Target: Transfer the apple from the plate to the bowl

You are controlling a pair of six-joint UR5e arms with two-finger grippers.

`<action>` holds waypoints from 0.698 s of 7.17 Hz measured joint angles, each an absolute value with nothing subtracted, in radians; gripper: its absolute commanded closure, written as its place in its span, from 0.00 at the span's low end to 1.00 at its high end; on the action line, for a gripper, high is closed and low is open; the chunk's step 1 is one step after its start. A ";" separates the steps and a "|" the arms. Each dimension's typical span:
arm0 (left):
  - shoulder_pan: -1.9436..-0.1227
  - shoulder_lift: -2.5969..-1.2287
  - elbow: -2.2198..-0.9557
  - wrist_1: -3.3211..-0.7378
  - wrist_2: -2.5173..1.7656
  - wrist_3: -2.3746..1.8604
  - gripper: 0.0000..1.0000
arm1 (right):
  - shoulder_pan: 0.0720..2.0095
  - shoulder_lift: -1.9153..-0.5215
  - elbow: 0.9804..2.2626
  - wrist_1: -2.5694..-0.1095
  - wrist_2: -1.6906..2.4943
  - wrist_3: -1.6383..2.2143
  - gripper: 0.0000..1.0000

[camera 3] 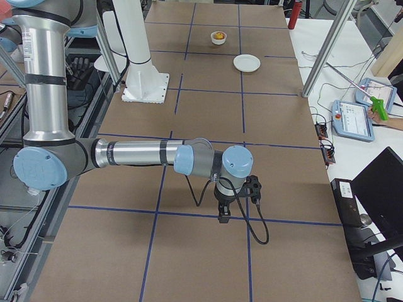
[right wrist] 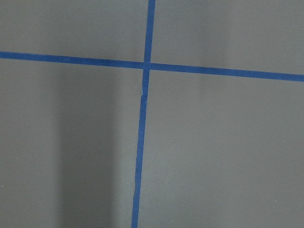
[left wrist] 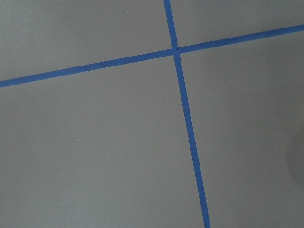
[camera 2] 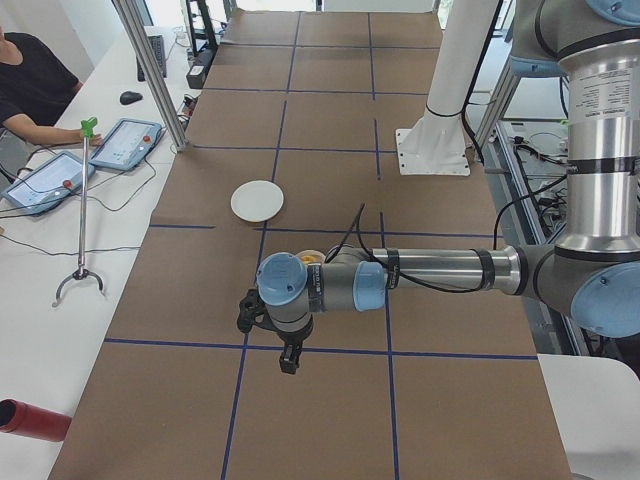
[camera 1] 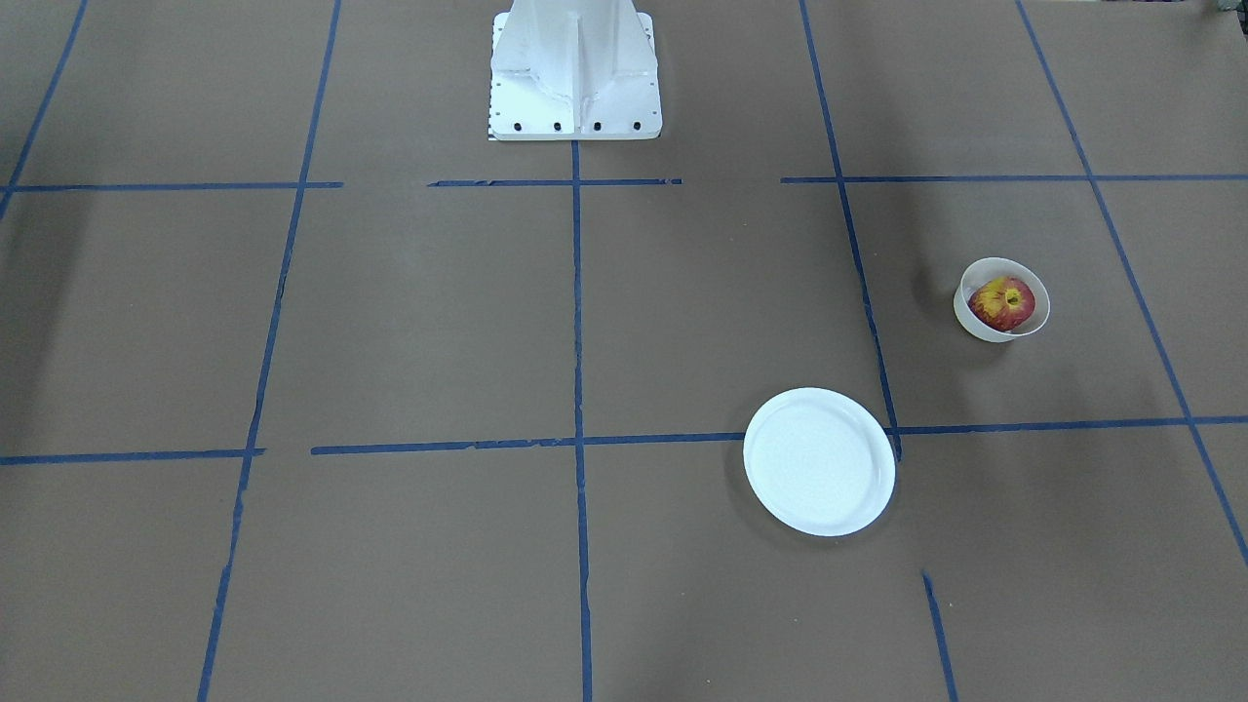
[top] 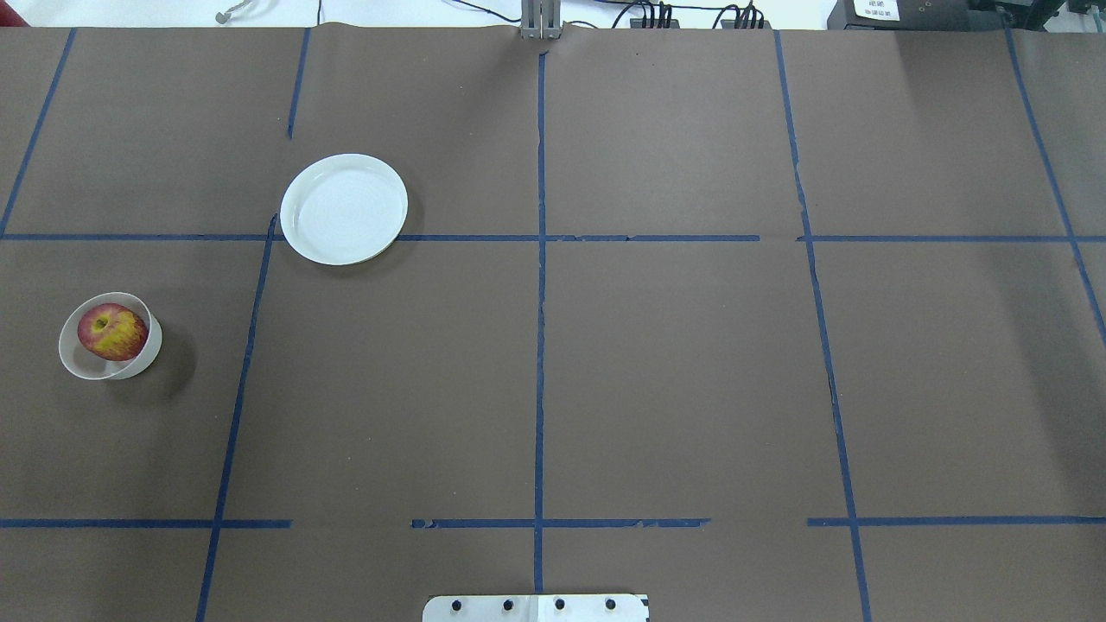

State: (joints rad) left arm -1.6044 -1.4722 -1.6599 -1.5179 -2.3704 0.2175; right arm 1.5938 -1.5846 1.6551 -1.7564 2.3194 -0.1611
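Note:
The red and yellow apple (camera 1: 1003, 302) lies inside the small white bowl (camera 1: 1034, 322), which leans a little; the overhead view shows the apple (top: 112, 331) and the bowl (top: 86, 363) at the table's left. The wide white plate (camera 1: 819, 461) is empty and lies apart from the bowl, also in the overhead view (top: 344, 208). My left gripper (camera 2: 288, 358) shows only in the exterior left view, held above the table near the bowl. My right gripper (camera 3: 223, 214) shows only in the exterior right view, far from both dishes. I cannot tell whether either is open or shut.
The robot's white base (camera 1: 575, 73) stands at the table's middle edge. Blue tape lines (top: 540, 302) cross the brown table cover. Both wrist views show only bare table and tape. An operator (camera 2: 30, 85), tablets and a grabber stick sit beside the table.

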 measured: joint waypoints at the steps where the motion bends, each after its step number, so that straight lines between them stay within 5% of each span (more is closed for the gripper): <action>1: -1.604 -1.474 -1.659 -1.520 -2.370 0.147 0.00 | 1.594 -1.585 1.655 -1.756 2.319 -0.161 0.00; 5: -1.605 -1.482 -1.662 -1.531 -2.366 0.058 0.00 | 1.594 -1.585 1.655 -1.757 2.319 -0.161 0.00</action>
